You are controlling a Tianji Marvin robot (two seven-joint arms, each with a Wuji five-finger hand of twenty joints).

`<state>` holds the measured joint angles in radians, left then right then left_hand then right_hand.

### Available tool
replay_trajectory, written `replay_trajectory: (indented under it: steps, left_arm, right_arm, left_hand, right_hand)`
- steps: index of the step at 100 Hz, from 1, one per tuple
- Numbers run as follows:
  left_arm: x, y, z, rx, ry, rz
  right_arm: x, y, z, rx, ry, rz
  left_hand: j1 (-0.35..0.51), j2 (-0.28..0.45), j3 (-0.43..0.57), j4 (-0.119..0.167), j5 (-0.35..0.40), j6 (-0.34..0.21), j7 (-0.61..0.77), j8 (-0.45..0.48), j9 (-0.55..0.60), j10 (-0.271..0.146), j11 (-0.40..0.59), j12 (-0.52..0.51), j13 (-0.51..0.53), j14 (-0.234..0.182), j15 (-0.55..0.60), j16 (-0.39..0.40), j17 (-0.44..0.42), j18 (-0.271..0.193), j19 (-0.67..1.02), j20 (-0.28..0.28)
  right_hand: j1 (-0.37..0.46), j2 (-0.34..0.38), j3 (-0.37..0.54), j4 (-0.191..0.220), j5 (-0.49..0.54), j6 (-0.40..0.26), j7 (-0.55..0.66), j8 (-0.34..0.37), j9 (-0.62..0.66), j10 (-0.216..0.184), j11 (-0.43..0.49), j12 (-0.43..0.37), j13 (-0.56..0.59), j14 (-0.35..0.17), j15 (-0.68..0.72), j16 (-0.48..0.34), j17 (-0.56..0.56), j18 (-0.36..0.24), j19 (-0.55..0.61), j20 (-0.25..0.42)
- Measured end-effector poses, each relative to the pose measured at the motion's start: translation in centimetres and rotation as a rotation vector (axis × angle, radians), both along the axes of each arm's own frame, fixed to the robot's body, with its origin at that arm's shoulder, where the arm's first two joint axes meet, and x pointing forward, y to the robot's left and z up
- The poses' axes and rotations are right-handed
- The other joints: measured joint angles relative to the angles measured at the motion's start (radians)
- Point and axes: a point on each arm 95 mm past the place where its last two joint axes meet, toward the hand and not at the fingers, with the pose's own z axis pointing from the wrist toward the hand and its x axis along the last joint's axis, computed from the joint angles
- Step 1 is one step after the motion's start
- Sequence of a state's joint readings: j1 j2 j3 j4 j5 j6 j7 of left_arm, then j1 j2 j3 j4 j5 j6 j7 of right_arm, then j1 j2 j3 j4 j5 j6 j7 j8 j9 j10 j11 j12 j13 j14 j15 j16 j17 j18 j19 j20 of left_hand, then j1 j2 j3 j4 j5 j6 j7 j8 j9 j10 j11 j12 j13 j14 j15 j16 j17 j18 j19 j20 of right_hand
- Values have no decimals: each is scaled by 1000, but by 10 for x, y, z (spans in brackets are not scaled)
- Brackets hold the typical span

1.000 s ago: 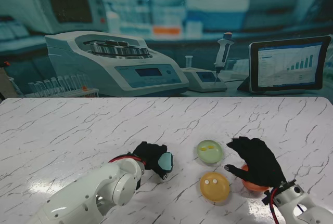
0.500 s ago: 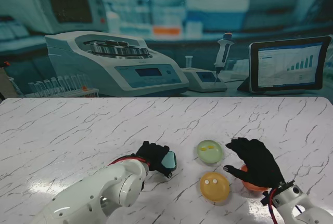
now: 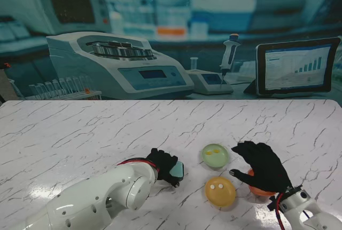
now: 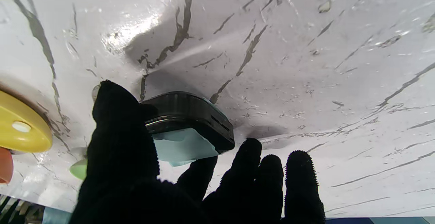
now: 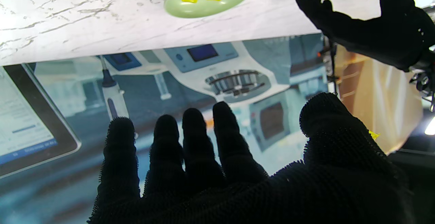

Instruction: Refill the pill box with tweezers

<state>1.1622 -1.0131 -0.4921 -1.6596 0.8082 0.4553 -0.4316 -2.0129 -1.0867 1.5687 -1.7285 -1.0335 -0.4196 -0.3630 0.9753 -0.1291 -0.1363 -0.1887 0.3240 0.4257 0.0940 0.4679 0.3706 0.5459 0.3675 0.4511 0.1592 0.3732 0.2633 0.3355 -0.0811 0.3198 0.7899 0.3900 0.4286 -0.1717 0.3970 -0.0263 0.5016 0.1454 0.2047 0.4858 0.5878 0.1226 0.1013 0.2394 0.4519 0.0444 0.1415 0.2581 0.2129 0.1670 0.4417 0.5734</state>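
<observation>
My left hand point(image 3: 163, 164) pinches the dark, pale-blue-faced pill box point(image 3: 177, 170), just left of the green dish point(image 3: 215, 155) holding yellow pills. I'd keep it level near that dish. Nearer me sits the yellow dish point(image 3: 220, 191). Right of it, my right hand point(image 3: 263, 167) hovers spread, empty; I see no tweezers.

The black-gloved left hand point(image 3: 164, 165) grips a small pale-blue pill box with a dark rim point(image 3: 177, 171) on the white marble-patterned table point(image 3: 80, 134). Right of it sit a green round dish holding two yellow pills point(image 3: 215, 155) and, nearer to me, a yellow round dish with two white pills point(image 3: 220, 190). The black-gloved right hand point(image 3: 263, 166), fingers spread, hovers over an orange round dish point(image 3: 258, 190).
</observation>
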Motion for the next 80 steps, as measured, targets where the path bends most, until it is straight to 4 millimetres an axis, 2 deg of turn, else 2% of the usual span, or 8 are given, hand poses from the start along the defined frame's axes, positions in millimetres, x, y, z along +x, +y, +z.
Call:
replay_trajectory:
  steps: [16,34,43,44,46,49,62,80]
  left_arm:
    - [2,1,2,-1,12,-1]
    - [1,4,0,3,-3,-14]
    - [1,8,0,4,-19,-10]
    - [0,9,0,4,-20,-9]
    - [1,11,0,5,-26,-4]
    - [1,14,-1,10,-37,3]
    - [-2,26,-3,39,-59,24]
    - [-7,43,-2,38,-116,30]
  right_arm:
    - [0,0,0,-1,3,0]
    - [0,-1,0,-8,11,0]
    - [-1,-1,0,-11,17,-1]
    - [-1,-1,0,-11,17,-1]
    - [-1,-1,0,-11,18,-1]
    - [-1,-1,0,-11,18,-1]
    - [-1,-1,0,-12,21,-1]
    - [-1,-1,0,-14,21,-3]
  left_hand:
    - [-63,0,17,24,-54,8,-44,-51,-8,4,0,-10,-24,2,-8,-13,0,15,-44,-21]
    - [-144,0,30,24,-114,28,-90,-125,-30,3,4,-25,-52,2,-43,-28,-1,26,-95,-45]
    - [-154,0,30,24,-121,29,-92,-136,-32,-43,5,-41,-60,0,-55,-28,-1,26,-102,-52]
    - [-154,0,30,24,-122,29,-92,-136,-51,-59,-93,-105,-61,-12,-55,-29,-1,26,-102,-53]
    - [-154,0,30,24,-123,29,-92,-136,-122,-104,-183,-146,-65,-17,-55,-29,-1,29,-103,-54]
    - [-154,0,31,24,-123,29,-92,-136,-138,-122,-231,-179,-72,-17,-63,-29,-1,32,-107,-54]
    - [-166,0,31,24,-125,29,-88,-136,-152,-152,-276,-205,-86,-17,-80,-41,-1,36,-125,-64]
    - [-166,1,31,24,-135,21,-86,-136,-152,-153,-281,-205,-86,-20,-97,-41,-1,50,-135,-70]
  right_hand:
    - [12,0,-1,0,0,-12,0,0,-2,1,0,0,-3,1,0,0,-1,0,0,0]
    - [12,0,-1,0,0,-12,-1,0,-5,2,-3,0,-16,8,-1,0,-5,0,0,0]
    - [12,0,-1,0,0,-12,-1,0,-5,3,-3,0,-16,8,-1,0,-5,0,0,0]
    - [12,0,-1,0,0,-12,-1,0,-5,3,-3,0,-16,8,-1,0,-5,0,0,0]
    - [12,0,-1,0,0,-12,-1,0,-5,4,-3,0,-16,8,-1,0,-5,0,0,0]
    - [12,0,-1,0,0,-12,-1,0,-5,4,-3,0,-16,8,-1,0,-5,0,0,0]
    - [12,0,-1,0,0,-12,-1,0,-5,5,-4,0,-16,8,-1,0,-5,0,0,0]
    - [12,0,-1,0,0,-12,-1,0,-5,7,-4,0,-16,8,-1,0,-5,1,0,0]
